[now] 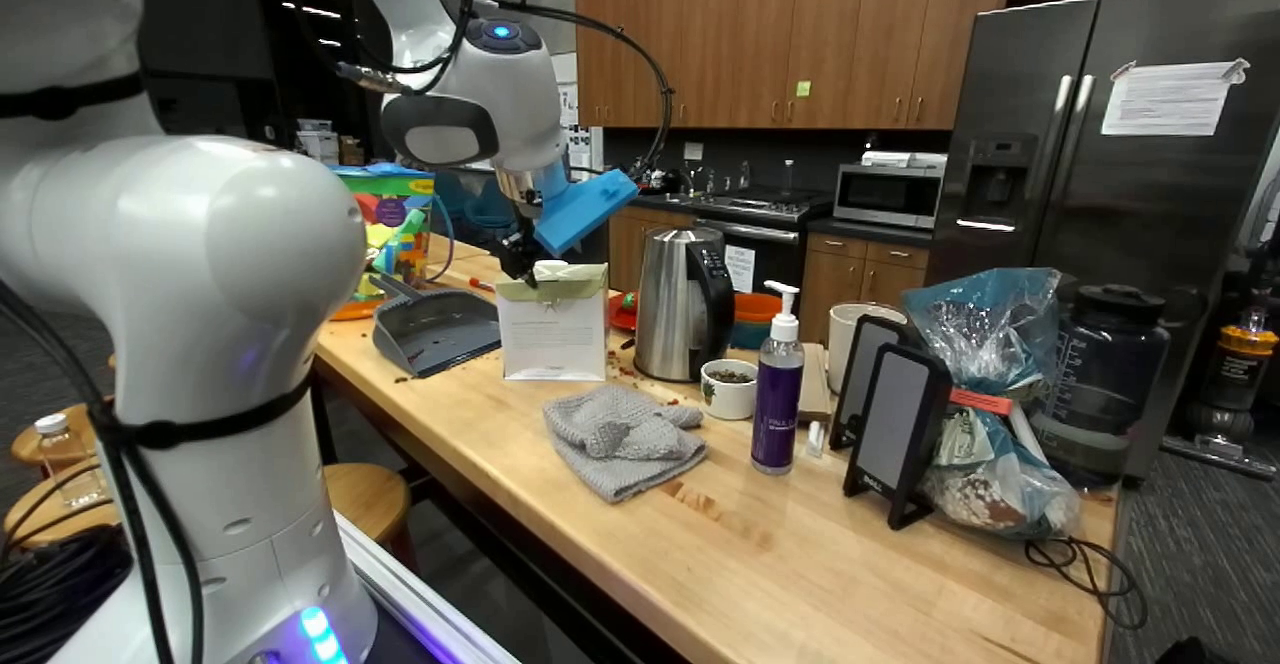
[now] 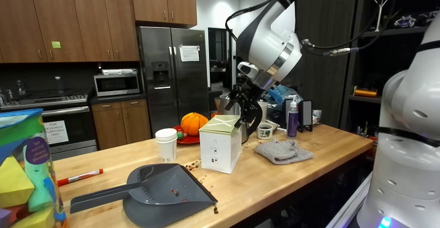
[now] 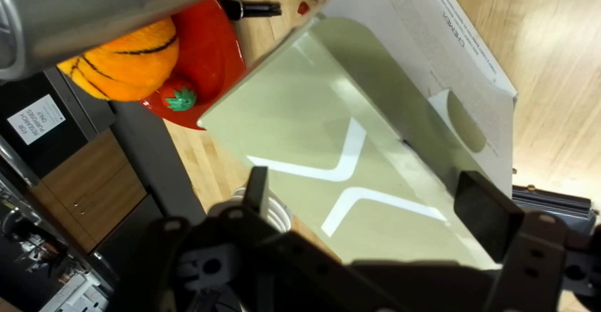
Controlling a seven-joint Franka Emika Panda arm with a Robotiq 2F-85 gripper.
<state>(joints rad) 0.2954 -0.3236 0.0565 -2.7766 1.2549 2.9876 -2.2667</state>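
OK so the gripper (image 3: 371, 201) is right at the top of the Chemex box (image 2: 218, 147), the white one with the pale green lid (image 3: 324, 138), which stands upright on the wooden counter (image 1: 800, 584). Jaws are spread wide, and in the wrist view there's a finger (image 3: 483, 213) at either side of the lid. Looks like it isn't clamped on anything, and I honestly can't tell whether either finger touches the cardboard.

Going by an exterior view, with the box as the middle of the clock: stainless kettle (image 1: 662, 304) at nearly 3, grey dustpan (image 1: 425, 334) at 9, rumpled grey towel (image 1: 622, 444) at 5. A small white bowl (image 1: 728, 402) sits between 3 and 4, and past that, same heading, a purple pump bottle (image 1: 775, 404).

Also in an exterior view, a stack of white cups (image 2: 167, 147) is at 9 from the box, a red-and-white marker (image 2: 80, 177) between 8 and 9, and an orange plush pumpkin (image 2: 193, 124) on a red plate (image 2: 187, 140) between 10 and 11.
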